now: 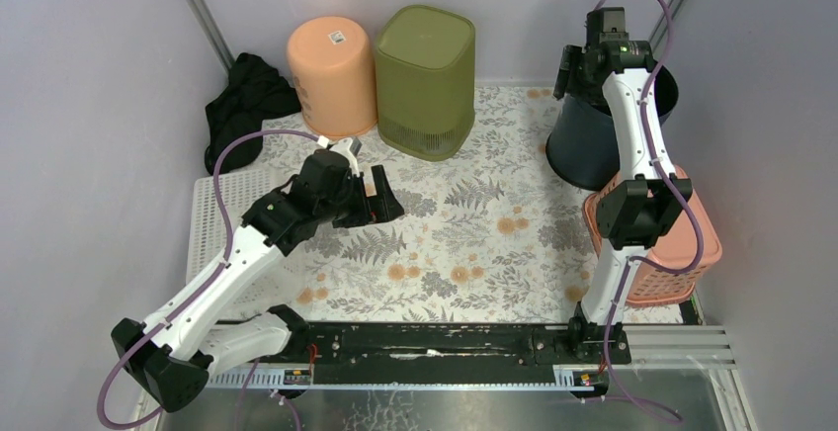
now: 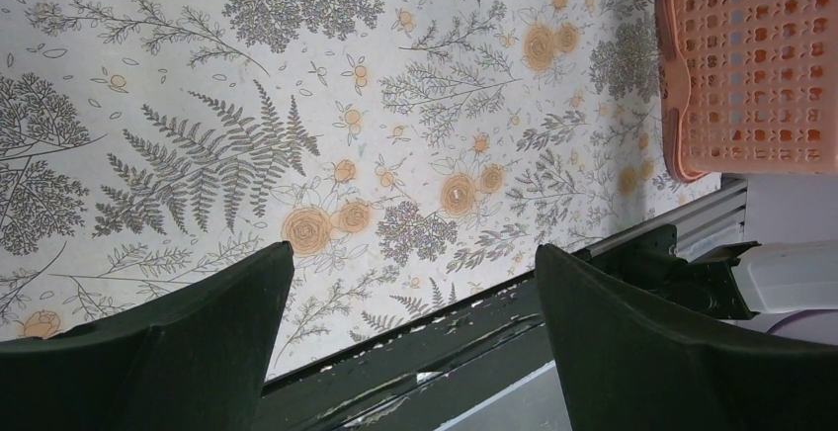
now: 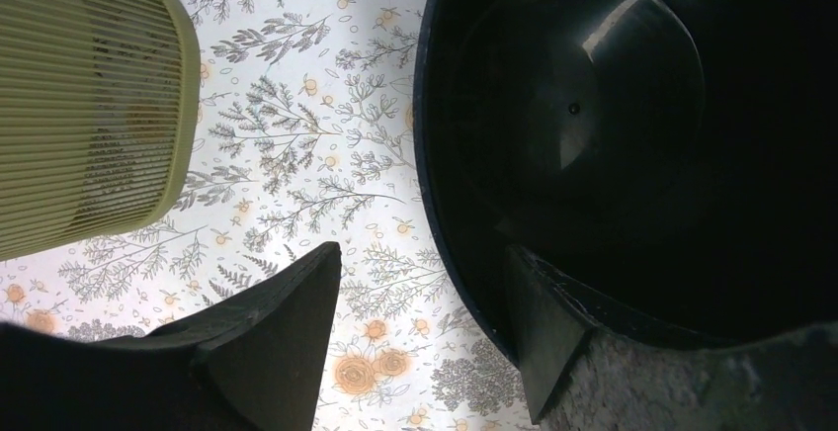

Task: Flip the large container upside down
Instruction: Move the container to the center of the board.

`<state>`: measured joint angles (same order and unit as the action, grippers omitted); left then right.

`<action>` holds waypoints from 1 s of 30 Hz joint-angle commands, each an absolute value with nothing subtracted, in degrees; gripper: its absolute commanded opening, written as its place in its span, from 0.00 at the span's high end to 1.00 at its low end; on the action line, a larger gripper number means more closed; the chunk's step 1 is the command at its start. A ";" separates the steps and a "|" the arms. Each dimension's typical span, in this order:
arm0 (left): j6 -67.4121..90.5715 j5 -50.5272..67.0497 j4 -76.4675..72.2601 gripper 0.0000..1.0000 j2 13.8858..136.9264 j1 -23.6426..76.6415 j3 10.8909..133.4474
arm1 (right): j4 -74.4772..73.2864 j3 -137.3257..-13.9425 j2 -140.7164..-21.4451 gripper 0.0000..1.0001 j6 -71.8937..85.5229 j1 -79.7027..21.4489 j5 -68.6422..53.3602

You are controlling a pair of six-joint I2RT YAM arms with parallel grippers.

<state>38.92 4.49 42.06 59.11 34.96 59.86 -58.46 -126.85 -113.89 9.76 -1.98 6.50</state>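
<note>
The large black container (image 1: 590, 144) stands upright at the back right of the floral mat, its opening facing up. In the right wrist view I look down into its dark inside (image 3: 632, 134). My right gripper (image 1: 573, 70) is open above its left rim. In the right wrist view the gripper (image 3: 423, 251) straddles the rim, one finger outside over the mat and the other over the inside, not closed on it. My left gripper (image 1: 380, 199) is open and empty above the mat's middle left; it shows in the left wrist view (image 2: 414, 249).
An olive ribbed bin (image 1: 425, 80) and an upturned orange bin (image 1: 331, 75) stand at the back. A black cloth (image 1: 247, 105) lies at the back left. A pink perforated basket (image 1: 682, 253) sits just in front of the black container, by the right arm.
</note>
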 commanded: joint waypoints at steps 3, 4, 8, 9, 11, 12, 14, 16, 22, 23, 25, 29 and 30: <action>39.19 3.32 38.01 0.00 58.25 35.59 59.05 | -62.07 -124.76 -114.50 0.34 10.20 -2.46 2.46; 39.24 3.48 37.58 0.00 58.22 35.54 58.68 | -61.56 -123.72 -114.12 0.35 10.27 -2.46 2.46; 39.48 3.83 36.89 0.00 58.40 35.68 58.28 | -60.88 -121.35 -113.84 0.39 10.33 -2.44 2.25; 39.49 3.83 36.81 0.00 58.38 35.74 58.27 | -60.91 -121.22 -113.93 0.41 10.28 -2.41 1.97; 39.47 3.73 36.78 0.00 58.38 35.75 58.42 | -60.98 -121.28 -114.08 0.45 10.42 -2.46 1.47; 39.46 3.73 36.78 0.00 58.44 35.81 58.55 | -60.99 -121.35 -114.15 0.46 10.57 -2.46 1.23; 39.46 3.63 36.78 0.00 58.61 35.86 58.78 | -60.98 -121.48 -114.09 0.49 10.84 -2.46 0.54; 39.62 3.69 36.70 0.00 58.71 35.80 58.94 | -60.86 -121.47 -113.87 0.54 11.12 -2.55 -0.17; 39.79 3.65 36.01 0.00 59.03 36.00 58.89 | -60.26 -119.88 -112.00 0.76 10.72 -3.29 -2.16; 39.81 3.60 35.89 0.00 59.12 36.03 58.89 | -59.83 -118.81 -111.36 0.79 10.95 -3.52 -2.60; 39.81 3.42 35.81 0.00 59.27 36.04 58.92 | -59.32 -117.41 -109.92 0.84 11.07 -4.36 -3.08; 39.99 3.52 35.42 0.00 59.52 36.13 59.27 | -59.40 -117.16 -107.99 0.91 10.56 -7.99 -1.92; 39.99 3.38 35.42 0.00 59.56 36.12 59.38 | -59.49 -117.17 -107.54 0.92 10.56 -9.48 -1.48</action>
<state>39.46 4.49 39.09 59.22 35.64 58.76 -57.28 -117.54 -111.77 7.94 -4.10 2.02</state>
